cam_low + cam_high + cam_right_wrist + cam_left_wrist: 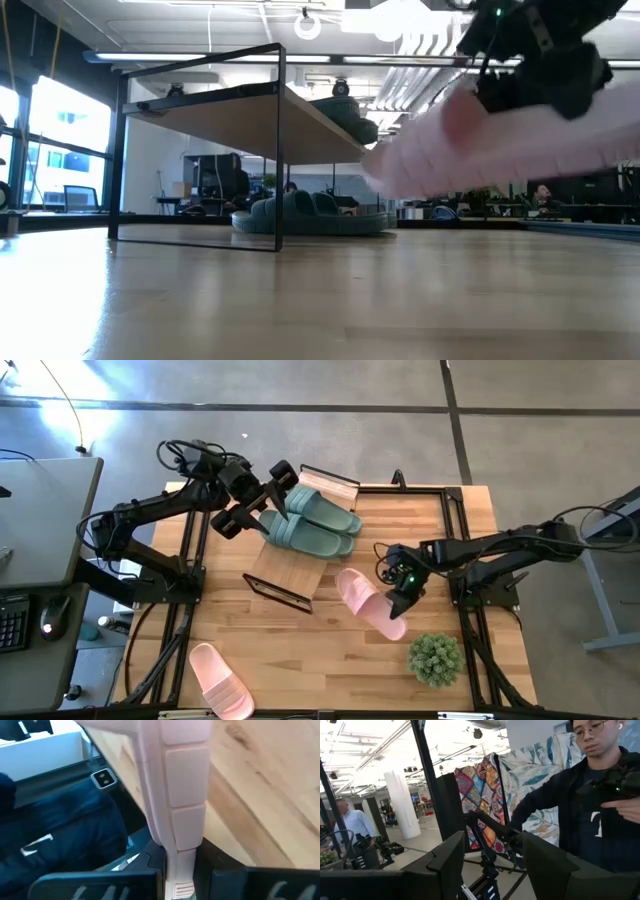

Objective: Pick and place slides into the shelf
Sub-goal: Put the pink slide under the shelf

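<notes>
- Six slides counted across the views: two sage green slides [312, 520] lying side by side on the shelf [290, 565], toward its far end; two more green slides beneath it; one pink slide [366, 602] gripped at the table's middle-right; a second pink slide [220, 680] lying alone on the table [330, 660] near its front-left corner.
- High view, arms: right gripper [403, 600] closed on the side edge of the pink slide near the shelf. Left gripper [272, 495] sits above the far-left end of the shelf, just beside the green pair, fingers spread, nothing between them. A potted plant [435, 657] stands near the front right, close to the held slide.
- Low view: pink slide [500, 150] hangs clear of the table, tilted, with the right gripper [545, 75] clamped on it from above. The shelf [230, 110] stands level; green slides [310, 212] show beyond and below its plank.
- Left wrist view: the left gripper's fingers [445, 865] stand parted and empty, aimed out at the room. A person [590, 795] in a dark top stands close behind the table; another person [352, 825] farther off.
- Right wrist view: pink slide [182, 795] edge-on, pinched between the right gripper's fingers [125, 882], wooden table [270, 795] beyond.
</notes>
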